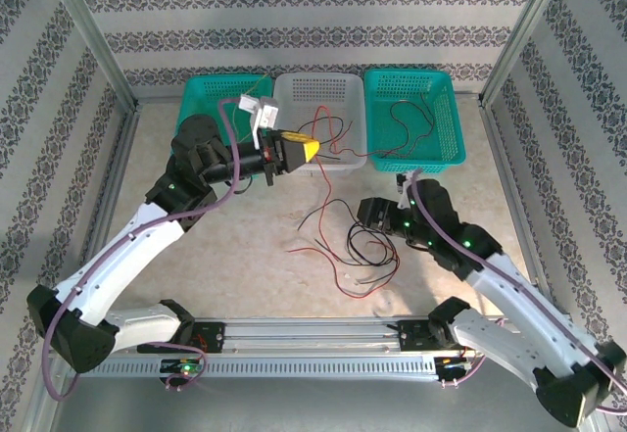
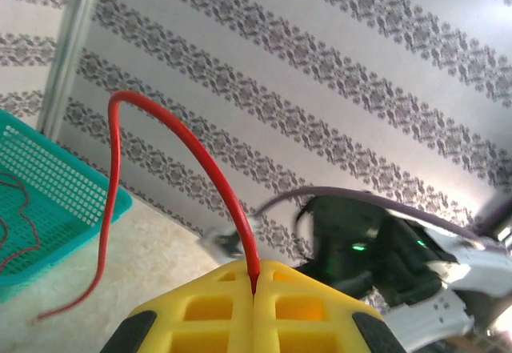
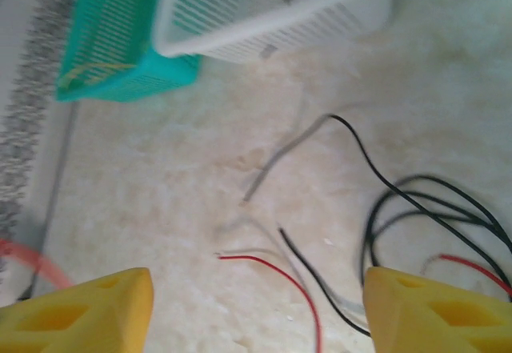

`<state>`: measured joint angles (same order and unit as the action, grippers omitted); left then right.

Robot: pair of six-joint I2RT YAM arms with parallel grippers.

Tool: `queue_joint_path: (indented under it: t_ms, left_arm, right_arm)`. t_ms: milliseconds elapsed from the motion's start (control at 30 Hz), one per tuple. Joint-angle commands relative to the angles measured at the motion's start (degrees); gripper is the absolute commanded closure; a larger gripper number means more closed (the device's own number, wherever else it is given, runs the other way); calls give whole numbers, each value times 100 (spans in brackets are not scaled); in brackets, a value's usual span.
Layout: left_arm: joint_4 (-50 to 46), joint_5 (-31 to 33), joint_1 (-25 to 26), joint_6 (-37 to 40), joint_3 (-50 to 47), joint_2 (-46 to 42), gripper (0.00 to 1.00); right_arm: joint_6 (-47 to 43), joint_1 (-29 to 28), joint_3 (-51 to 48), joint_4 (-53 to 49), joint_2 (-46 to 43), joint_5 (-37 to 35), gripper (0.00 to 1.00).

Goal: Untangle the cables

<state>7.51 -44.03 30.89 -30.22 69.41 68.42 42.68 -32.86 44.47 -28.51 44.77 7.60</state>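
My left gripper (image 1: 310,148) hovers by the front of the white basket (image 1: 318,94), shut on a red cable (image 2: 192,149). That cable arches up out of the closed yellow fingers (image 2: 216,305) and hangs down with its free end loose. A loose tangle of black and red cables (image 1: 367,251) lies on the table. My right gripper (image 1: 367,213) hangs over its far edge, open and empty. Between its yellow fingertips (image 3: 88,305) I see a red cable end (image 3: 272,269), a black cable end (image 3: 320,281) and black loops (image 3: 416,201) on the tabletop.
Three baskets line the back wall. The left teal basket (image 1: 220,99) holds a yellow cable (image 3: 96,69); the right teal basket (image 1: 411,119) holds black and red cables. Metal frame posts stand at the table's sides.
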Motion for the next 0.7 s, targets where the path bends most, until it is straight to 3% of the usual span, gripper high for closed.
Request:
queue_joint_path:
  t_ms: [0,200,467,567,667]
  left_arm:
    - [698,204,-279,-834,-144,181,100]
    - [1567,-274,-474,-2110,-182,701,100]
    - [1736,-835,-587,-2714,-4,995,100]
    - [1848,-948,-642,-2883,-21,1033,100]
    - [2023,-961,-731,-3046,-113,1068,100]
  right_arm:
    - [-340,-168,295,302,-232,319,26]
    - [-1078,-741,1343,558,734,371,23]
    - [-2302,-755,2952,83,2306,-62,25]
    - [-2479,-747,3268,-12,2615,-21,35]
    - [-2545,-683,3455,-98,2737,-170,69]
